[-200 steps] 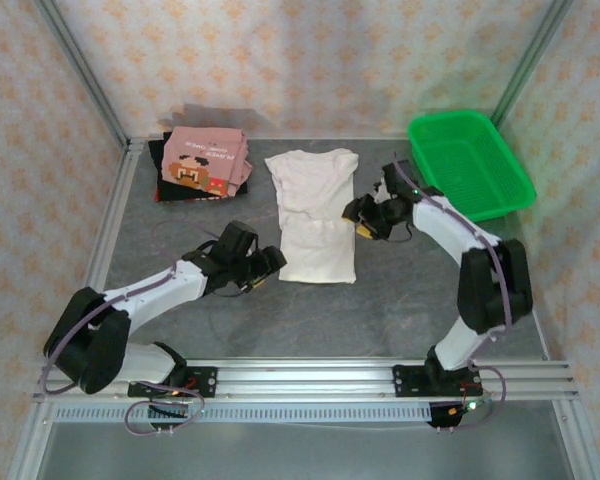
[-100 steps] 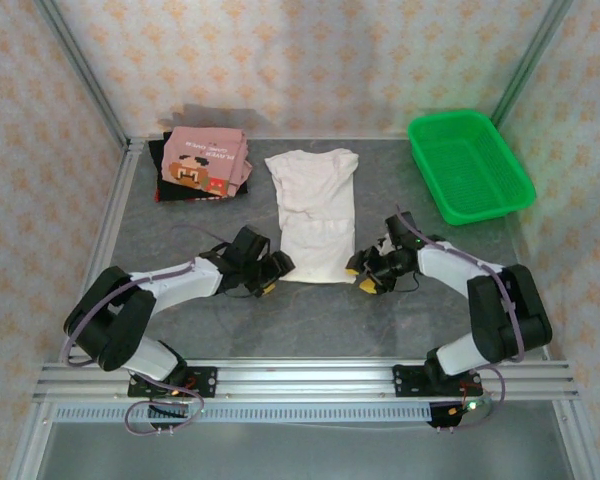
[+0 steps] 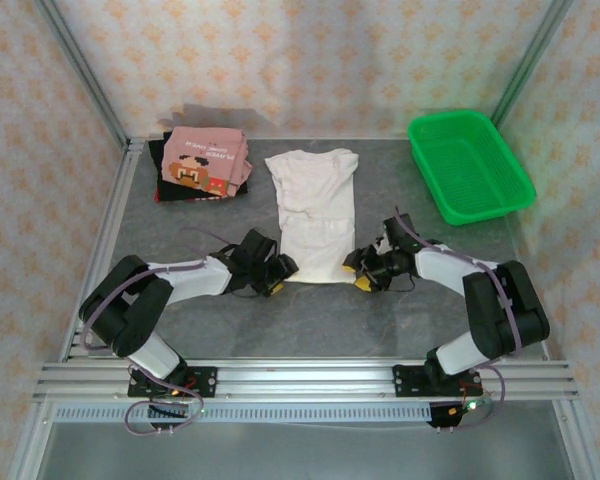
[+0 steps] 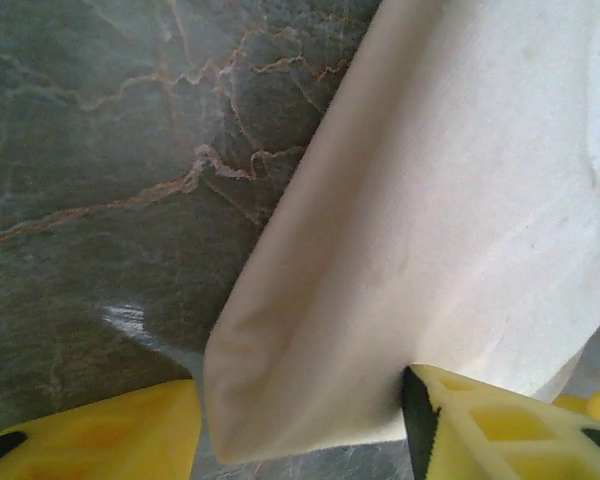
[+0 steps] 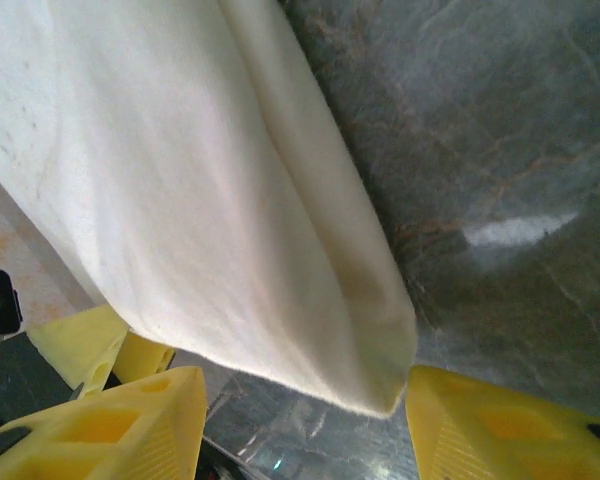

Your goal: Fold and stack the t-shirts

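Observation:
An off-white t-shirt (image 3: 315, 200) lies lengthwise in the middle of the table, folded into a narrow strip. My left gripper (image 3: 276, 276) sits low at its near left hem corner. In the left wrist view that corner of the shirt (image 4: 430, 200) lies between the yellow fingers of the left gripper (image 4: 300, 420), which is open; the right finger (image 4: 480, 425) touches the cloth. My right gripper (image 3: 361, 272) is at the near right corner. Its wrist view shows the shirt (image 5: 180, 180) corner inside the open right gripper (image 5: 305, 400), with the cloth reaching right up to the right finger.
A folded pink t-shirt (image 3: 205, 160) with a brown pixel face lies on black t-shirts (image 3: 168, 188) at the back left. A green basket (image 3: 470, 165) stands at the back right. Bare grey table (image 3: 310, 320) stretches in front of the shirt.
My right gripper has come down from the shirt's right side to its near right corner. The left gripper slid right to the near left corner and its jaws have narrowed.

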Motion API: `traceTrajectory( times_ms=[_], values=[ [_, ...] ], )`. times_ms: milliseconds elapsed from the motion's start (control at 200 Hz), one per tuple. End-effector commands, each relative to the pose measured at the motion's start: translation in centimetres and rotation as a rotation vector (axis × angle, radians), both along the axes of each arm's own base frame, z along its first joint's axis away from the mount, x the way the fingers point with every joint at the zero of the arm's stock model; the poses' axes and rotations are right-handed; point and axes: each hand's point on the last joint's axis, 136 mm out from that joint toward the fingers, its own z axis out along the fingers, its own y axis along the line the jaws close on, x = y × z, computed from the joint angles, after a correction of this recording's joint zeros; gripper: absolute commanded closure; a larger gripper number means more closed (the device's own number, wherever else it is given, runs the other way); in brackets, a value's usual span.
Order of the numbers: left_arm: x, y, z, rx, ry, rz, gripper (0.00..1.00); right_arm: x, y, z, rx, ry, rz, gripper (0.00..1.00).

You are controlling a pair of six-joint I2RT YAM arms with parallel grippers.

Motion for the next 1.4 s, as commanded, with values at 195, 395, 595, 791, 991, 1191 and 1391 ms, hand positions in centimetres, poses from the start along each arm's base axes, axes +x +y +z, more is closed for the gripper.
traceTrajectory(
  times_ms=[195,395,595,791,991,1191,1391],
  values=[
    [3.6,-1.8,0.2,-0.001,-0.059,0.023,0.55,0.6,0.8,-1.1,0.023,0.019,-0.016,0.57],
    [4.9,-2.6,0.3,0.010,-0.062,0.016,0.64,0.5,0.9,-2.0,0.010,0.045,-0.009,0.75],
    [4.7,-1.4,0.6,0.115,-0.039,-0.004,0.90,-0.5,0.1,-2.0,-0.047,0.076,0.012,0.99],
    [2.3,0.3,1.0,0.226,-0.008,-0.072,1.00,-2.0,-0.7,-0.4,-0.088,0.078,0.045,1.00],
    [-2.1,2.2,1.8,0.274,0.005,-0.093,1.00,-4.8,-1.2,1.4,-0.101,0.084,0.055,1.00],
    [-7.5,1.3,2.2,0.292,0.019,-0.137,1.00,-9.0,-1.1,2.1,-0.092,0.123,0.054,1.00],
    [-11.8,1.2,2.5,0.286,0.012,-0.117,1.00,-13.2,-2.5,3.7,-0.076,0.120,0.002,1.00]
  ],
)
